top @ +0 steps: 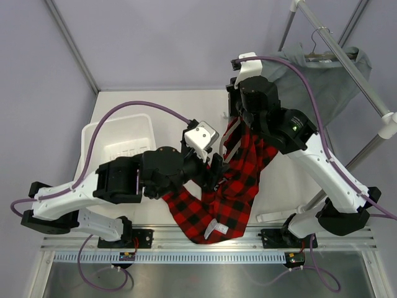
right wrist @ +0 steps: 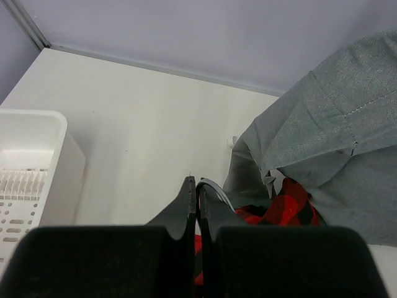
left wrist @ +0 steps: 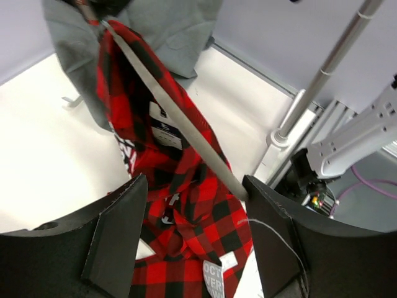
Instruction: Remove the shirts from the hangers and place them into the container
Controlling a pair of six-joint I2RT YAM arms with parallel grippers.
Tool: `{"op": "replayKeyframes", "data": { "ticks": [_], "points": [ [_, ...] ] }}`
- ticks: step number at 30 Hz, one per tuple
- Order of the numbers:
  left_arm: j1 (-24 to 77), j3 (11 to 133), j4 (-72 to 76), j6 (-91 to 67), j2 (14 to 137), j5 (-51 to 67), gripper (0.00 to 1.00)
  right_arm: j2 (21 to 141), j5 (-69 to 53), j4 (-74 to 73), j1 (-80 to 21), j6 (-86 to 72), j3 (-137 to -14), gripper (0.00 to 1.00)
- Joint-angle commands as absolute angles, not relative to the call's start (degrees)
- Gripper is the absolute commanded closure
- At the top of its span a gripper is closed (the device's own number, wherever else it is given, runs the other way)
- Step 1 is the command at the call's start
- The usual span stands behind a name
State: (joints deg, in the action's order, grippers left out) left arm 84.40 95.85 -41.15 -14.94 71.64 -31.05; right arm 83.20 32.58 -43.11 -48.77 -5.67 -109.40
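Left pincer (left wrist: 195, 183) gapes around plaid shirt (left wrist: 192, 236) and hanger (left wrist: 180, 118); right pincer (right wrist: 197, 186) clamps hanger above.

A white table (top: 161, 105) is lying under everything, a metal rack pole (top: 347, 63) is slanting across the far right corner, and a ribbed rail (top: 205, 251) is running along the near edge.

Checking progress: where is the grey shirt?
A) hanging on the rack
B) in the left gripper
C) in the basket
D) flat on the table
A: the grey shirt hangs on its hanger from the rack pole.
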Motion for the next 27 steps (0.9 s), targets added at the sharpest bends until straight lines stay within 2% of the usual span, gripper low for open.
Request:
{"op": "replayKeyframes", "data": {
  "ticks": [1,9,10,12,13,14,16,17,18,19,24,27],
  "points": [
    [84.37,96.94,-40.43,-15.82,71.54,-37.52,0.32,80.68,34.8,-41.66,-50.36,-5.1,-109.25,1.0],
    [83.5,98.61,-39.46,-15.12,73.83,-37.44,0.31,79.81,35.51,-42.1,-51.06,-5.27,-108.19,1.0],
    [83.5,98.61,-39.38,-15.12,73.83,-37.62,0.33,79.46,35.59,-42.19,-51.15,-5.27,-108.11,1.0],
    [83.15,98.53,-39.55,-15.55,73.39,-38.32,0.46,79.1,35.77,-42.36,-51.68,-5.27,-107.76,1.0],
    [82.97,98.44,-39.72,-15.82,73.21,-38.93,0.79,78.58,35.51,-42.54,-51.77,-5.62,-107.67,1.0],
    [82.97,98.52,-40.34,-16.17,73.04,-39.54,1.0,78.31,35.16,-42.71,-51.94,-5.89,-107.58,1.0],
    [82.97,98.18,-40.69,-16.35,72.6,-41.39,1.0,76.91,32.79,-43.42,-52.12,-7.38,-107.23,0.98],
    [82.97,97.83,-40.69,-16.26,72.42,-41.74,1.0,76.38,31.57,-44.03,-52.21,-7.9,-107.14,0.83],
    [82.88,97.39,-40.52,-16.35,71.55,-42.53,1.0,75.77,31.03,-45.34,-52.47,-8.61,-107.05,0.52],
    [82.79,96.69,-39.82,-16.17,71.02,-42.45,1.0,74.37,31.29,-46.05,-53.51,-9.83,-106.88,0.46],
    [82.71,93.43,-38.06,-16.08,68.38,-42.19,1.0,65.42,27.87,-48.16,-54.32,-16.24,-99.51,0.36],
    [82.71,93.34,-37.53,-15.82,67.59,-41.31,1.0,60.14,25.59,-44.66,-54.4,-17.4,-90.11,0.36]
  ]
}}
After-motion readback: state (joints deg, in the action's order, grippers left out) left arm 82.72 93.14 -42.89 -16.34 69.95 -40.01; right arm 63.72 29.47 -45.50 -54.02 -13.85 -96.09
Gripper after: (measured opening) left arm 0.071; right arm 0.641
